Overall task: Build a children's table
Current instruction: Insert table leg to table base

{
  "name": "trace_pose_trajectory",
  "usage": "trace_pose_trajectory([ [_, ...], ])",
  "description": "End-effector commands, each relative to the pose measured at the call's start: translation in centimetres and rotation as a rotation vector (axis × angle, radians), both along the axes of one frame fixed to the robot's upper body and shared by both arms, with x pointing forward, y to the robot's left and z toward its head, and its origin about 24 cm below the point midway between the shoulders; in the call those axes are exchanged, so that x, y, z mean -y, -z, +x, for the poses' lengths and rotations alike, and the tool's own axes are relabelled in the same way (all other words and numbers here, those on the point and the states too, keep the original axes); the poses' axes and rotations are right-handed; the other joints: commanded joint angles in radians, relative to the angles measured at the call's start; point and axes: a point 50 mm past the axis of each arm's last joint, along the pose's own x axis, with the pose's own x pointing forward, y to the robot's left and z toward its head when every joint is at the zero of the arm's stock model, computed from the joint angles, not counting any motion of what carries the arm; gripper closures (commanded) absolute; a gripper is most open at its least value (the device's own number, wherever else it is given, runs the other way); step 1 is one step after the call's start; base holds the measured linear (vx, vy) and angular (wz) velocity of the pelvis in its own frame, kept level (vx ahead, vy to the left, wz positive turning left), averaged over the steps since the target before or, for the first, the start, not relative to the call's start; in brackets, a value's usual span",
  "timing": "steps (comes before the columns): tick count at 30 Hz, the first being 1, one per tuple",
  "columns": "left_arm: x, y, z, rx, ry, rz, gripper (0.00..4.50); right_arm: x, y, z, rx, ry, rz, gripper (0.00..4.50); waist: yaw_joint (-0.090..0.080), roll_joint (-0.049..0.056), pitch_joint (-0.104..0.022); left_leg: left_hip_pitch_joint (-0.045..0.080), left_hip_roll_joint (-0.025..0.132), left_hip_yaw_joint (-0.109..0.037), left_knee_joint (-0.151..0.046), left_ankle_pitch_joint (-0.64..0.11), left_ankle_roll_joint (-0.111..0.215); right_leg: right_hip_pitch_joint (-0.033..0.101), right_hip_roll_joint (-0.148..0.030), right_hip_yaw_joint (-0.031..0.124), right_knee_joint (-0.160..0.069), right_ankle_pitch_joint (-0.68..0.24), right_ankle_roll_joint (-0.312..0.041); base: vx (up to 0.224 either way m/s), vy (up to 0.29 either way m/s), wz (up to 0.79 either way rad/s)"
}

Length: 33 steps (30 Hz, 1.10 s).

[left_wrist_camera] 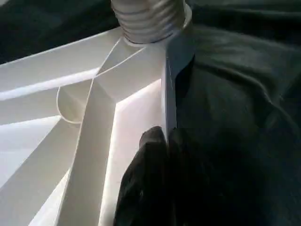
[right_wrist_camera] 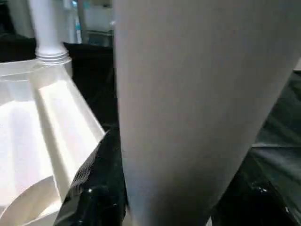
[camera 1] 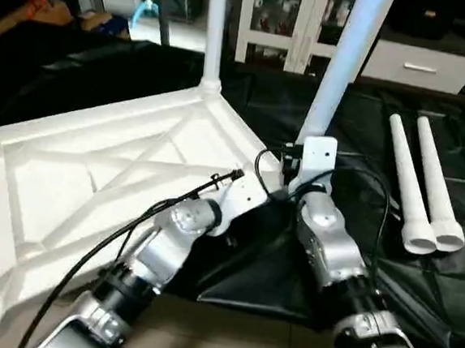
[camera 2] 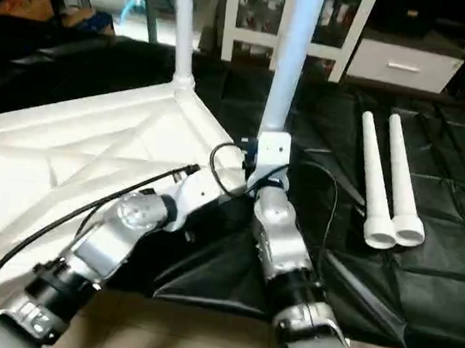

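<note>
The white table top (camera 1: pixel 77 177) lies upside down, its X ribs facing up. One white leg (camera 1: pixel 215 26) stands upright in the far corner socket. My left gripper (left_wrist_camera: pixel 165 137) is shut on the top's side rim (left_wrist_camera: pixel 168 80) by the near right corner. A second leg (camera 1: pixel 349 54) rises tilted beside the top's near right corner, with my right gripper (right_wrist_camera: pixel 169 188) shut around its lower part; black fingers (right_wrist_camera: pixel 91 188) show on both sides of it. Two more legs (camera 1: pixel 415 178) lie side by side on the black mat to the right.
A black mat (camera 1: pixel 419 280) covers the table under the work; bare tan floor (camera 1: pixel 242 338) shows near me. A white glass-door cabinet (camera 1: pixel 286 24) and a white drawer unit (camera 1: pixel 421 68) stand at the back. Black cables (camera 1: pixel 130 230) run along my forearms.
</note>
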Motion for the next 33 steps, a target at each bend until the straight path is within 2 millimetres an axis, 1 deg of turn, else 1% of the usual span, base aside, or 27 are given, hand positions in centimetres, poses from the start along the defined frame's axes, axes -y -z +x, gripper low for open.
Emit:
trace_pose_trajectory([
  [1,-1.3,-1.1,1.2,0.082,-0.109,0.016,4.5,1.6,4.7,-1.5,-0.201,0.074,-0.062,2.62,-0.007,0.002,-0.049,-0.008,0.015,0.004,-0.073,-0.305,-0.002,0.032,-0.041,0.033,-0.076,-0.334,-0.094,0.0,0.0,0.0],
  [2,-1.3,-1.1,1.2,0.082,-0.108,0.018,4.5,1.3,4.6,-1.4,-0.192,0.061,-0.04,2.62,-0.005,0.006,-0.051,-0.006,0.017,0.006,-0.072,-0.283,0.003,0.032,-0.04,0.034,-0.072,-0.286,-0.103,0.0,0.0,0.0],
  [3,-1.4,-1.0,1.2,0.082,-0.1,0.023,4.5,1.2,4.5,-1.3,-0.186,0.051,-0.02,2.62,-0.006,0.004,-0.051,-0.006,0.018,0.008,-0.071,-0.281,0.006,0.031,-0.038,0.033,-0.071,-0.273,-0.108,0.0,0.0,0.0],
  [4,-1.5,-0.9,1.2,0.08,-0.094,0.03,4.5,1.1,4.4,-1.2,-0.181,0.04,0.001,2.62,-0.008,0.003,-0.053,-0.008,0.017,0.011,-0.069,-0.28,0.009,0.033,-0.039,0.034,-0.068,-0.253,-0.121,0.052,-0.004,-0.01],
  [5,-1.7,-0.8,1.2,0.078,-0.09,0.034,4.5,1.1,4.2,-1.1,-0.173,0.03,0.016,2.62,-0.007,0.003,-0.056,-0.009,0.017,0.012,-0.067,-0.263,0.011,0.037,-0.039,0.034,-0.065,-0.228,-0.126,0.052,-0.004,-0.01],
  [6,-1.8,-0.8,1.1,0.076,-0.084,0.039,4.5,1.1,4.1,-1.1,-0.164,0.016,0.034,2.62,-0.005,0.005,-0.058,-0.008,0.018,0.015,-0.063,-0.222,0.018,0.038,-0.038,0.034,-0.059,-0.162,-0.14,0.054,-0.007,-0.02],
  [7,-1.9,-0.7,1.1,0.074,-0.078,0.043,4.5,1.1,4.0,-1.1,-0.158,0.008,0.05,2.62,-0.005,0.005,-0.059,-0.01,0.018,0.018,-0.06,-0.185,0.024,0.042,-0.037,0.034,-0.051,-0.1,-0.155,0.0,0.0,0.0],
  [9,-2.0,-0.6,1.0,0.073,-0.074,0.046,4.5,1.2,3.9,-1.0,-0.145,0.006,0.055,2.62,-0.004,0.005,-0.06,-0.009,0.018,0.02,-0.057,-0.146,0.03,0.046,-0.035,0.033,-0.044,-0.037,-0.175,0.0,0.0,0.0],
  [10,-2.0,-0.6,1.0,0.074,-0.072,0.046,4.5,1.3,3.8,-1.0,-0.138,0.001,0.063,2.62,-0.004,0.005,-0.06,-0.008,0.018,0.022,-0.056,-0.14,0.032,0.047,-0.035,0.034,-0.043,-0.025,-0.181,0.0,0.0,0.0],
  [11,-2.1,-0.6,1.0,0.074,-0.064,0.046,4.5,1.3,3.7,-0.9,-0.13,-0.012,0.072,2.62,-0.004,0.006,-0.06,-0.007,0.019,0.022,-0.056,-0.139,0.034,0.047,-0.035,0.034,-0.043,-0.021,-0.186,0.0,0.0,0.0],
  [12,-2.1,-0.6,0.9,0.074,-0.053,0.047,4.5,1.3,3.6,-0.9,-0.125,-0.024,0.078,2.62,-0.004,0.005,-0.057,-0.005,0.02,0.024,-0.057,-0.163,0.039,0.047,-0.035,0.034,-0.047,-0.052,-0.193,0.0,0.0,0.0],
  [15,-2.3,-0.4,0.5,0.063,0.012,0.061,4.5,1.1,3.3,-0.9,-0.115,-0.085,0.091,2.62,-0.006,0.005,-0.055,-0.005,0.021,0.023,-0.059,-0.197,0.035,0.046,-0.037,0.036,-0.053,-0.122,-0.188,0.0,0.0,0.0],
  [16,-2.5,-0.3,0.2,0.056,0.052,0.075,4.5,1.1,3.2,-0.8,-0.124,-0.125,0.089,2.62,-0.007,0.005,-0.056,-0.005,0.021,0.022,-0.06,-0.198,0.034,0.047,-0.037,0.036,-0.053,-0.128,-0.188,0.0,0.0,0.0],
  [18,-2.8,-0.2,0.1,0.049,0.074,0.085,4.5,1.2,3.2,-0.8,-0.134,-0.143,0.084,2.62,-0.009,0.006,-0.056,-0.007,0.022,0.02,-0.061,-0.194,0.032,0.049,-0.037,0.036,-0.051,-0.124,-0.189,0.0,0.0,0.0],
  [19,-3.1,0.0,0.0,0.044,0.087,0.096,4.5,1.4,3.2,-0.8,-0.145,-0.161,0.076,2.62,-0.012,0.008,-0.056,-0.004,0.023,0.02,-0.06,-0.19,0.031,0.047,-0.036,0.038,-0.051,-0.109,-0.196,0.0,0.0,0.0],
  [20,-3.3,0.0,-0.1,0.04,0.095,0.103,4.5,1.5,3.1,-0.8,-0.151,-0.173,0.071,2.62,-0.013,0.008,-0.056,-0.004,0.023,0.021,-0.059,-0.181,0.03,0.049,-0.036,0.039,-0.048,-0.092,-0.203,0.0,0.0,0.0],
  [22,-3.8,0.3,-0.9,0.016,0.192,0.114,4.5,2.0,3.2,-1.0,-0.193,-0.262,0.061,2.62,-0.014,0.008,-0.057,-0.005,0.022,0.02,-0.058,-0.168,0.033,0.053,-0.035,0.038,-0.046,-0.075,-0.21,0.0,0.0,0.0],
  [23,-3.9,0.3,-1.2,0.012,0.234,0.117,4.5,2.2,3.2,-1.1,-0.208,-0.293,0.059,2.62,-0.014,0.01,-0.057,-0.005,0.022,0.02,-0.057,-0.159,0.039,0.055,-0.035,0.039,-0.044,-0.058,-0.217,0.0,0.0,0.0],
  [24,-4.4,0.5,-1.8,-0.014,0.305,0.127,4.5,2.8,3.1,-1.5,-0.251,-0.376,0.055,2.62,-0.015,0.009,-0.057,-0.004,0.023,0.019,-0.058,-0.161,0.049,0.058,-0.033,0.038,-0.044,-0.05,-0.222,0.0,0.0,0.0],
  [25,-4.4,0.5,-1.8,-0.014,0.305,0.127,4.5,2.8,3.1,-1.5,-0.251,-0.376,0.055,2.62,-0.016,0.011,-0.056,-0.001,0.027,0.022,-0.057,-0.159,0.052,0.052,-0.035,0.04,-0.044,-0.044,-0.232,0.0,0.0,0.0],
  [27,-4.8,0.5,-2.3,-0.032,0.353,0.123,4.5,3.5,3.0,-2.0,-0.281,-0.451,0.035,2.62,-0.015,0.009,-0.055,0.0,0.027,0.023,-0.058,-0.165,0.048,0.053,-0.035,0.039,-0.046,-0.066,-0.241,0.0,0.0,0.0],
  [29,-5.1,0.3,-2.9,-0.052,0.41,0.095,4.5,4.6,2.8,-2.7,-0.311,-0.551,0.004,2.62,-0.012,0.007,-0.053,0.002,0.03,0.022,-0.059,-0.181,0.046,0.053,-0.036,0.04,-0.047,-0.092,-0.236,0.0,0.0,0.0],
  [31,-5.2,0.2,-3.1,-0.056,0.432,0.086,4.5,5.1,2.6,-3.1,-0.321,-0.589,0.004,2.62,-0.01,0.006,-0.054,0.004,0.03,0.024,-0.058,-0.181,0.046,0.052,-0.036,0.04,-0.048,-0.101,-0.235,0.0,0.0,0.0],
  [32,-5.4,0.1,-3.4,-0.061,0.456,0.075,4.5,5.7,2.4,-3.7,-0.335,-0.652,-0.013,2.62,-0.008,0.005,-0.054,0.004,0.03,0.024,-0.057,-0.175,0.048,0.052,-0.034,0.04,-0.048,-0.099,-0.235,0.0,0.0,0.0],
  [33,-5.5,-0.1,-3.7,-0.059,0.492,0.058,4.5,6.6,2.3,-4.8,-0.364,-0.751,-0.031,2.62,-0.004,0.002,-0.052,0.004,0.031,0.026,-0.056,-0.173,0.053,0.051,-0.033,0.041,-0.048,-0.096,-0.233,0.0,0.0,0.0],
])
